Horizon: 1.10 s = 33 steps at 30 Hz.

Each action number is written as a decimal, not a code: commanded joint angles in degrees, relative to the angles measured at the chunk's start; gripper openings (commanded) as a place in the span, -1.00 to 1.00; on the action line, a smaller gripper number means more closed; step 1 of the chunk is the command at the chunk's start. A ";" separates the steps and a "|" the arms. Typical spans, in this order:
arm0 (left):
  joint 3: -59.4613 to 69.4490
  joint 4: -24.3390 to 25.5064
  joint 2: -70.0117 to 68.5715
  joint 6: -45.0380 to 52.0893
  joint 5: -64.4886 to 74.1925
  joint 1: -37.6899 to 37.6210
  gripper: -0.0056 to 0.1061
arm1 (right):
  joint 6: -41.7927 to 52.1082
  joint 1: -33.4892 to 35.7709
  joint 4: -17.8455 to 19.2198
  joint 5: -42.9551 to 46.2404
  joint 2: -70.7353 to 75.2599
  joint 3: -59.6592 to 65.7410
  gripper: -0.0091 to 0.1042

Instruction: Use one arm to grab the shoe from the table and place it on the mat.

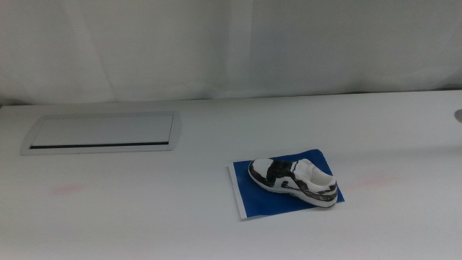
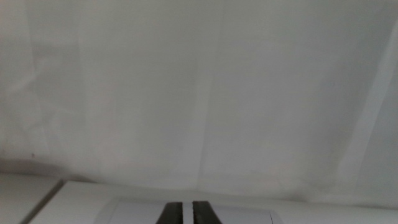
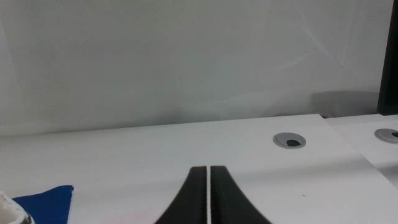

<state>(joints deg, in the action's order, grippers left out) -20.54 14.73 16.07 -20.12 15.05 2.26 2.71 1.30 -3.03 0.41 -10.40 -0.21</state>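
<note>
Shoe [image 1: 294, 182] on mat [image 1: 260, 196]: the white-and-black sneaker lies across the blue sheet, its heel end reaching the mat's near right corner, sole flat, laces up. We read the task as all but finished; the placing step looks done, and both arms are out of the middle view. What remains, in our judgement, is only for the arms to hold clear and leave the shoe undisturbed.

In the right wrist view we see the right gripper [image 3: 208, 186] with its two dark jaws pressed together, only a hairline seam between them, holding nothing. It hangs above the table [image 1: 144, 217], with a corner of the mat and a sliver of the shoe at that picture's edge. The left gripper [image 2: 183, 213] shows only its jaw tips, a narrow gap between them, nothing in them; it is moving over the far side, above the grey-framed panel [image 1: 101, 133].

The middle view alone gives us the whole shoe and how it sits on the mat. The right wrist view best shows a round grey cable port [image 3: 290, 140] and a seam where a second tabletop begins. The left wrist view adds little beyond the white backdrop [image 2: 199, 93] and the panel's edge.
</note>
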 commanded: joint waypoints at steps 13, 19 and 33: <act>19.46 -0.69 -12.45 -0.96 -11.46 0.23 -0.95 | 0.28 -0.23 0.19 0.41 0.23 2.19 -0.88; 22.63 -0.69 -18.03 -0.96 -11.14 0.23 -0.95 | 0.28 -0.23 0.19 0.41 0.23 2.19 -0.88; 22.63 -0.69 -17.90 1.06 -9.79 0.23 -0.95 | 0.28 -0.23 0.19 0.41 0.36 2.19 -0.88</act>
<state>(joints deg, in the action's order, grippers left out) -0.28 14.42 0.44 -19.11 5.40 2.26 2.65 1.30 -3.03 0.41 -10.29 -0.21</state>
